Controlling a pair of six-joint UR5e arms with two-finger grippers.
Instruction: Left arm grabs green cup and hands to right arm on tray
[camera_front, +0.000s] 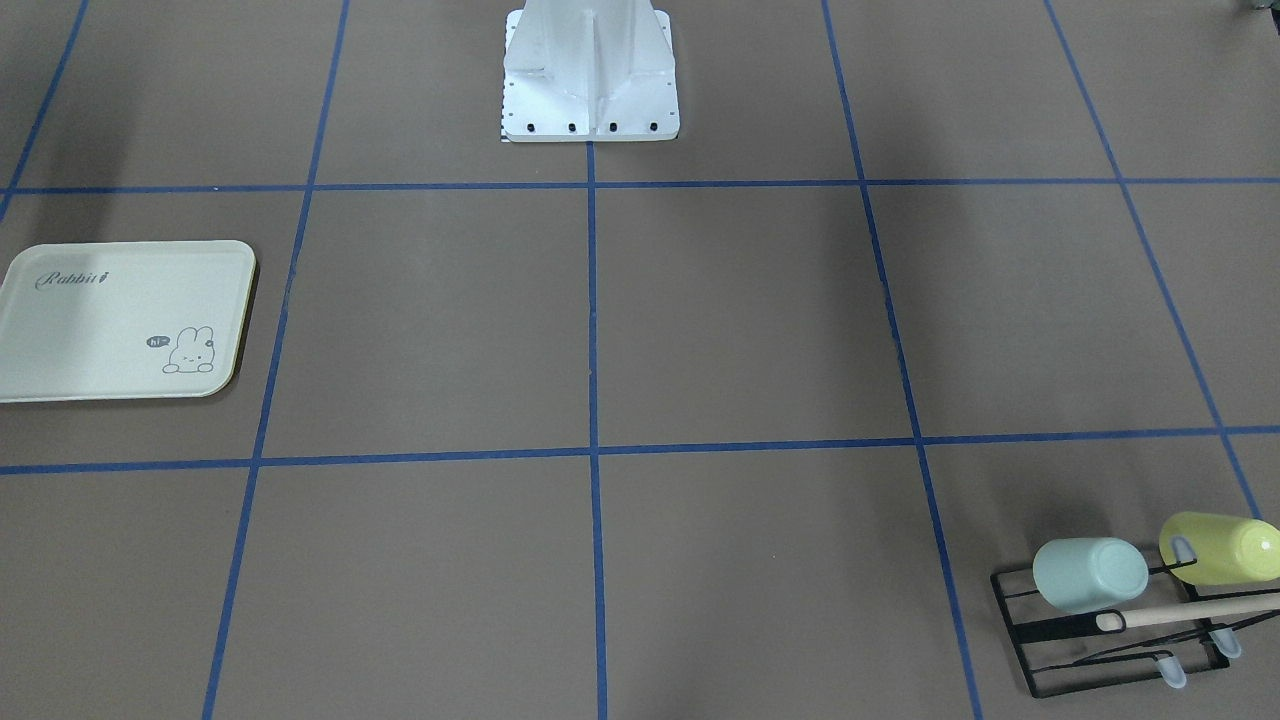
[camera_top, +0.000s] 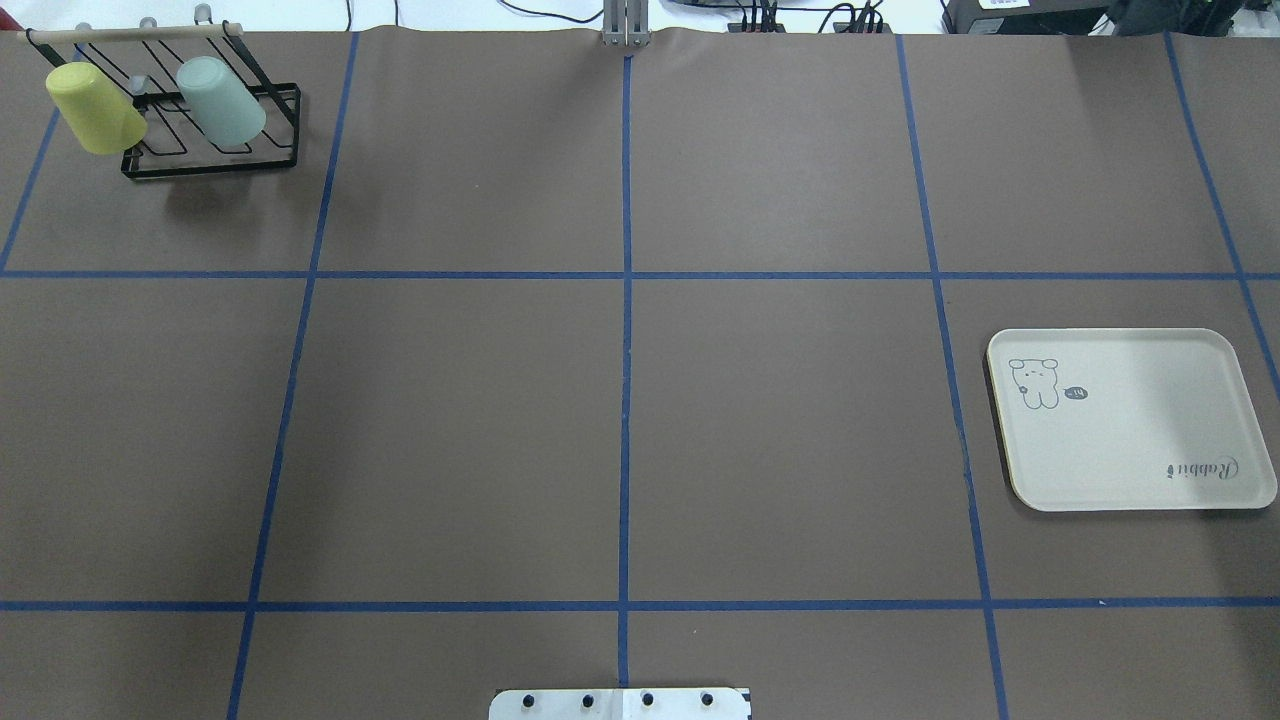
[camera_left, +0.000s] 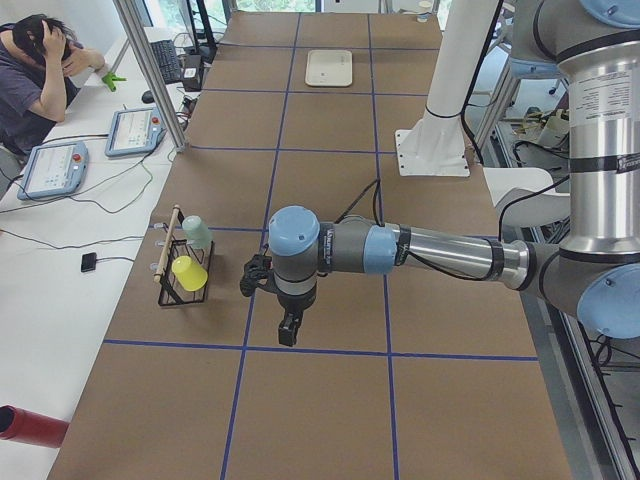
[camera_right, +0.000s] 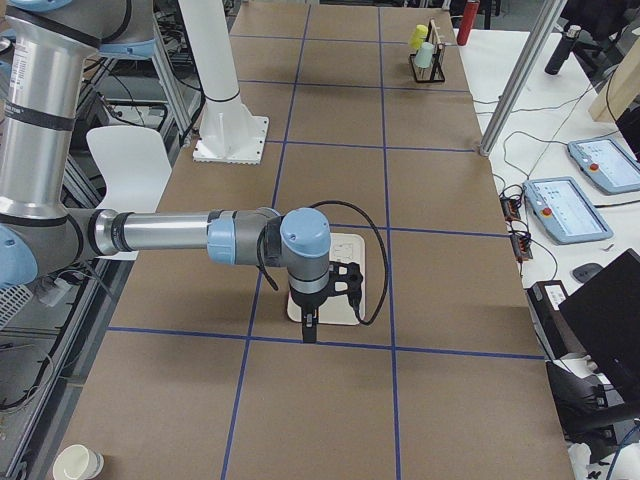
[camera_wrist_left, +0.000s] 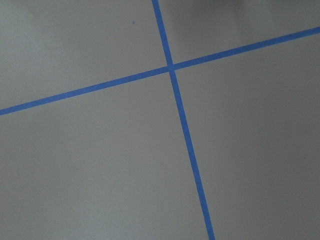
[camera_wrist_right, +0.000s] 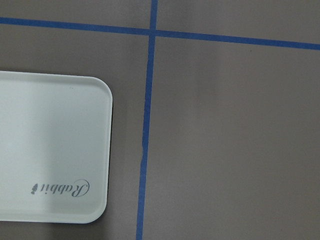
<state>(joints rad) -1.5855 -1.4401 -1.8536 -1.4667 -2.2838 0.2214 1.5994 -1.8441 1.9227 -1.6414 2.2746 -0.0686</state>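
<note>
The pale mint-green cup (camera_front: 1090, 573) hangs mouth-down on the black wire rack (camera_front: 1080, 655) at the table's far left corner (camera_top: 220, 100), next to a yellow-green cup (camera_top: 95, 107). The cream "Rabbit" tray (camera_top: 1130, 420) lies bare on the right side; the right wrist view shows its corner (camera_wrist_right: 50, 150). My left gripper (camera_left: 288, 335) shows only in the exterior left view, pointing down above the table, to the robot's side of the rack and apart from the cup (camera_left: 197, 232). My right gripper (camera_right: 309, 328) shows only in the exterior right view, over the tray's near edge (camera_right: 345, 245). I cannot tell whether either is open.
The white robot base (camera_front: 590, 80) stands at the table's robot-side edge. Blue tape lines grid the brown table. A wooden bar (camera_front: 1190, 613) lies across the rack. An operator (camera_left: 40, 70) sits beyond the far side with tablets. A paper cup (camera_right: 78, 462) stands on the table's edge.
</note>
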